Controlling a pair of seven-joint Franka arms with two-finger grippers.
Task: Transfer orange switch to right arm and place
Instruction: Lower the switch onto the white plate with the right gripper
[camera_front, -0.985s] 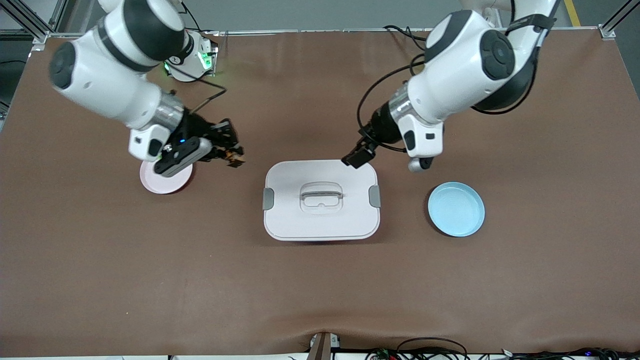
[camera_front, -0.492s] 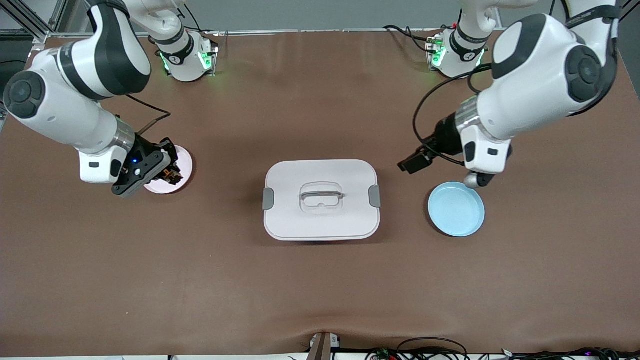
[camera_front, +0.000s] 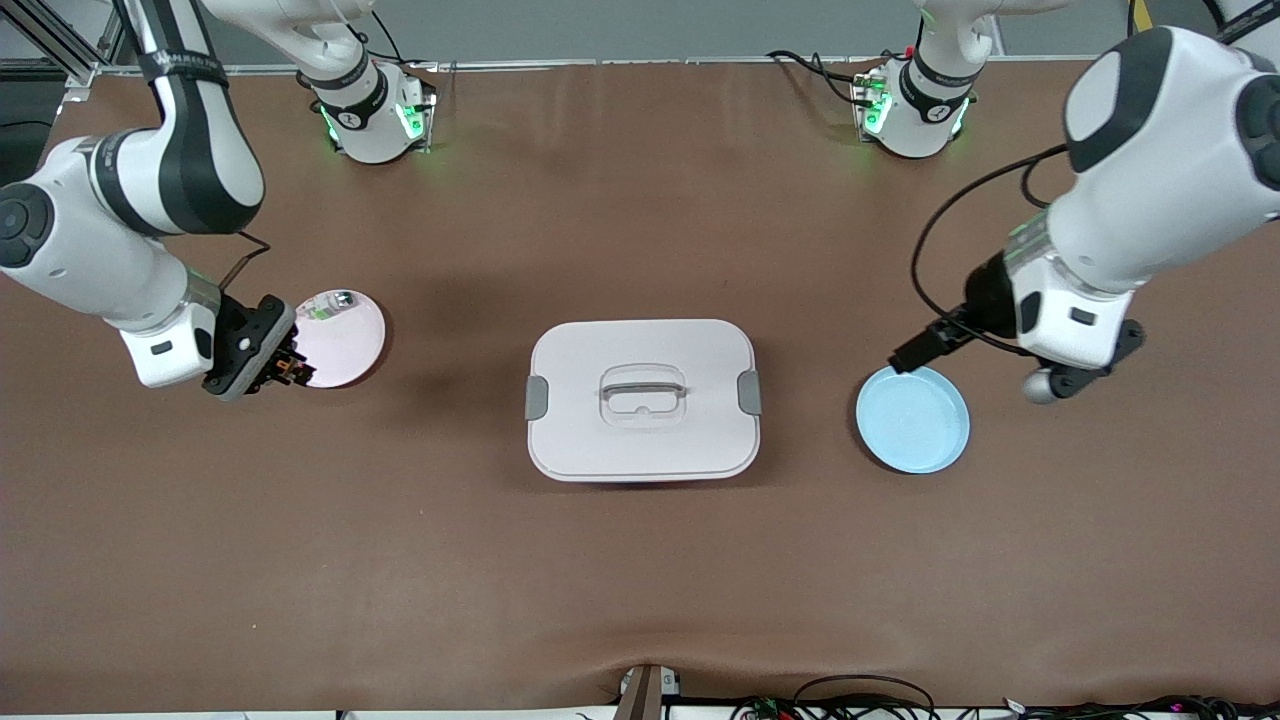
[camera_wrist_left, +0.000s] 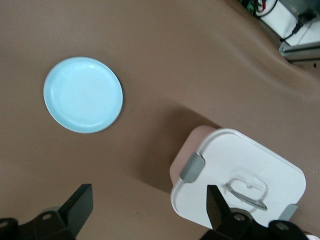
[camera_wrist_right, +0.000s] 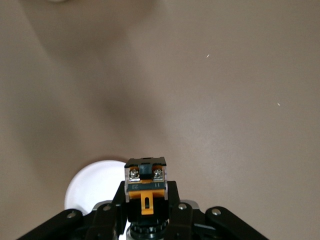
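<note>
My right gripper (camera_front: 278, 368) is shut on the orange switch (camera_front: 290, 372), a stubby black part with an orange end. It hangs well above the table by the rim of the pink plate (camera_front: 350, 345), on the plate's right-arm-end side. In the right wrist view the switch (camera_wrist_right: 145, 186) sits between the black fingers (camera_wrist_right: 112, 207), with the plate (camera_wrist_right: 92, 182) under it. My left gripper (camera_front: 915, 352) is open and empty over the rim of the blue plate (camera_front: 912, 420). In the left wrist view its fingertips (camera_wrist_left: 82, 196) stand wide apart, one over bare table, the other over the white box's lid.
A white lidded box with a handle (camera_front: 642, 400) stands at the table's middle and shows in the left wrist view (camera_wrist_left: 240, 175). A small clear-green-silver part (camera_front: 335, 303) lies on the pink plate. The blue plate also shows in the left wrist view (camera_wrist_left: 83, 94).
The right arm carried the switch from beside the box out to the pink plate's outer rim and lower. The left arm drew back from over the box to the blue plate.
</note>
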